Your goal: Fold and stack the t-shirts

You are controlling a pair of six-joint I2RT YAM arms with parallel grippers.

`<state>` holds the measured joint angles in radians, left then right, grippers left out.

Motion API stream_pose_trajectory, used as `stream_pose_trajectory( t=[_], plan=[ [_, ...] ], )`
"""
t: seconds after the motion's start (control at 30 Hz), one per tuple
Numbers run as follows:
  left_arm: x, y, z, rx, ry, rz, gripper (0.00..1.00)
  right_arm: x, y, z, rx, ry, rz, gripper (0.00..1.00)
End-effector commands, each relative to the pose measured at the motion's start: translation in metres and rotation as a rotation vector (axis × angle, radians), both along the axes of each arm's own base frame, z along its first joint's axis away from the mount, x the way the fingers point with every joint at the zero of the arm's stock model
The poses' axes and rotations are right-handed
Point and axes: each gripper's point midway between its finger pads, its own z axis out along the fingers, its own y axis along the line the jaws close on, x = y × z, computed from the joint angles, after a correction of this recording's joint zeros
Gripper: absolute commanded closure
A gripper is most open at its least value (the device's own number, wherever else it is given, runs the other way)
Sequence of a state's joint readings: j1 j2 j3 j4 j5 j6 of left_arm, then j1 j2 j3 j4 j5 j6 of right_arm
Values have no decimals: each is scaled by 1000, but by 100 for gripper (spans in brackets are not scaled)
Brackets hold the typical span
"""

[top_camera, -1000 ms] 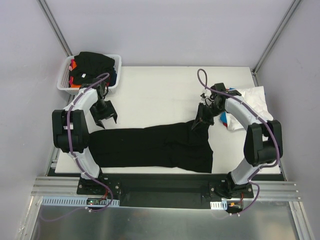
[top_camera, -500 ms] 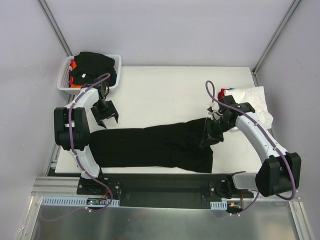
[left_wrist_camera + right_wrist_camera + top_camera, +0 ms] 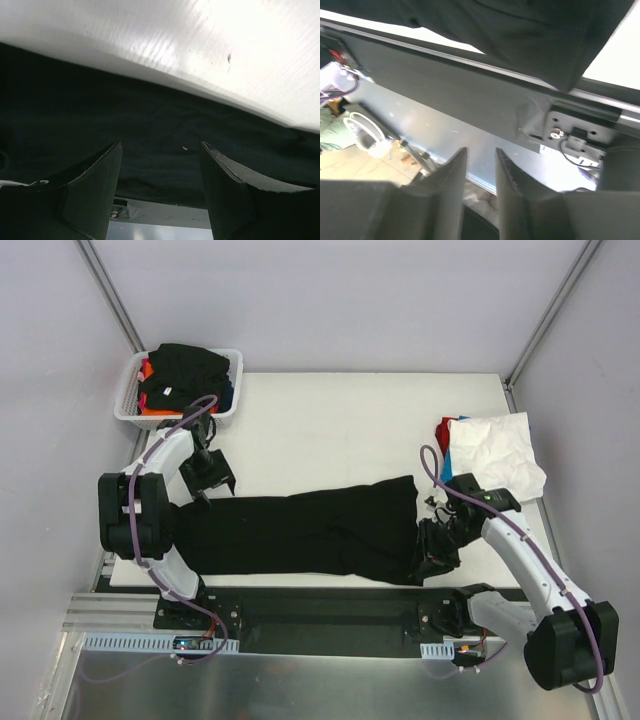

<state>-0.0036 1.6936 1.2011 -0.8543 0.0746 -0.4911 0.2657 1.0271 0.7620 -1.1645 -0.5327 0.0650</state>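
**One shirt mid-fold, more waiting**

Most of the table (image 3: 330,410) is bare white. The black t-shirt (image 3: 300,530) lies as a long band along the near edge, running left to right. It looks partly folded, and my right wrist view shows its near right corner drooping over the front edge.

At the far right sits a white t-shirt (image 3: 495,450), crumpled more than folded, on top of a red t-shirt (image 3: 443,427) and a blue t-shirt (image 3: 447,455), of which only the edges show. I judge that to be the start of the stack.

The basket (image 3: 125,408) at the far left corner holds more dark cloth with orange peeking out, so several shirts are not yet folded.

My left jaws are wide apart with nothing between them, low over the black shirt's far left edge. My right jaws are by the shirt's near right corner, a narrow gap between them, no cloth in it.

Left to do, as I judge it: finish folding the black shirt, put it on the stack, then empty the basket. Well under halfway.
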Motion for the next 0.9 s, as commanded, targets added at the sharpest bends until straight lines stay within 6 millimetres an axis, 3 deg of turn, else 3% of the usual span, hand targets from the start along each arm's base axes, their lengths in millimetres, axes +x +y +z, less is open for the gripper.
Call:
stream_pose_trajectory(
  t=[0.0, 0.13, 0.23, 0.53, 0.6, 0.87],
  plan=[
    [-15, -6, 12, -7, -15, -14, 38, 10, -6, -12, -48, -42, 8, 63],
    [-12, -12, 21, -28, -42, -10, 37, 43, 1, -17, -57, -56, 11, 58],
    [-2, -14, 29, -34, -62, -13, 37, 76, 11, -6, -36, -116, 8, 58],
    [22, -12, 45, -26, -92, -35, 37, 151, 45, -24, 41, -78, 36, 61],
    [22, -14, 44, -36, -83, -36, 37, 160, 51, -36, 58, -41, 45, 61],
    [6, -32, 30, -66, -24, -50, 37, 204, 77, -46, 149, -80, 110, 62]
  ],
)
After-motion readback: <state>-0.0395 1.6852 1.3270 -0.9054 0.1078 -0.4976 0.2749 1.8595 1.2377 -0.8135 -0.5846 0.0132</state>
